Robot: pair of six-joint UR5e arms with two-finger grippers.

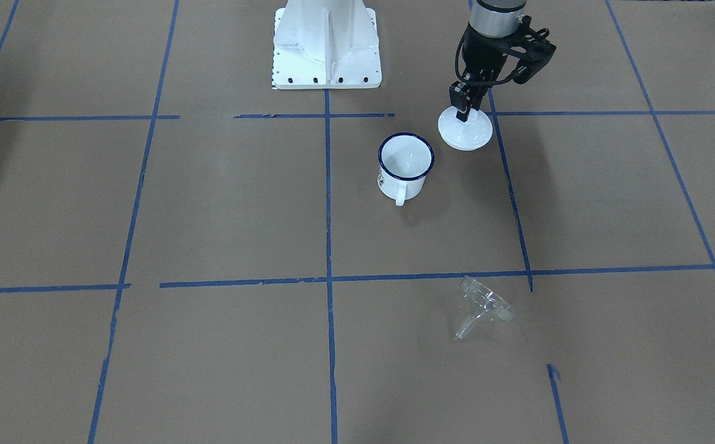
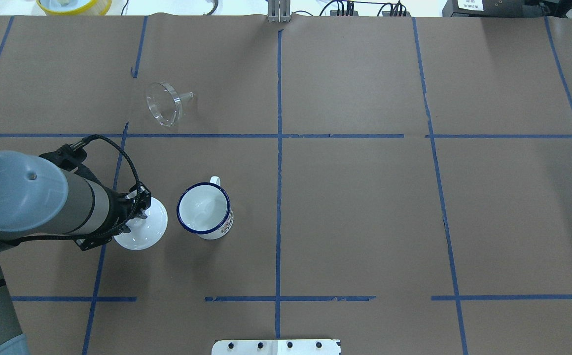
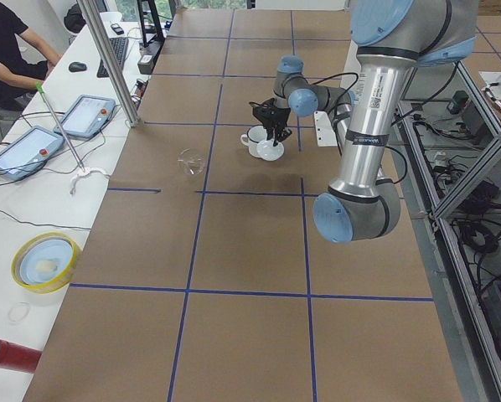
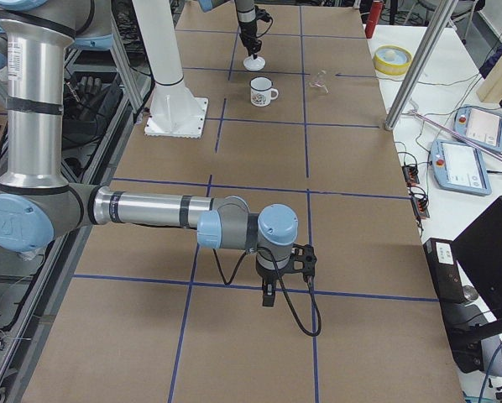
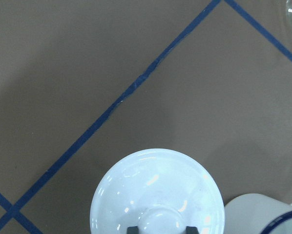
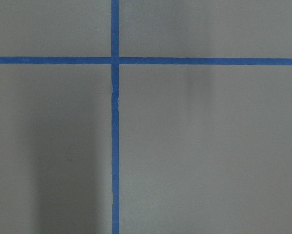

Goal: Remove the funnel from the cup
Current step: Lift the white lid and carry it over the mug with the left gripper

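The clear funnel [image 1: 484, 305] lies on its side on the brown table, far from the cup; it also shows in the overhead view [image 2: 164, 103]. The cup [image 1: 404, 166], a white mug with a dark blue rim, stands upright and empty [image 2: 204, 209]. My left gripper [image 1: 463, 114] is beside the cup, shut on the knob of a round white lid [image 1: 465, 132]. In the left wrist view the fingers [image 5: 132, 229] flank the knob and the lid [image 5: 156, 190] is held above the table. My right gripper [image 4: 268, 298] shows only in the exterior right view, open and empty.
The white robot base [image 1: 326, 49] stands at the table's robot side behind the cup. Blue tape lines cross the brown table [image 2: 365, 207]. A yellow bowl [image 2: 74, 5] and tablets [image 3: 87, 117] lie beyond the table's far edge.
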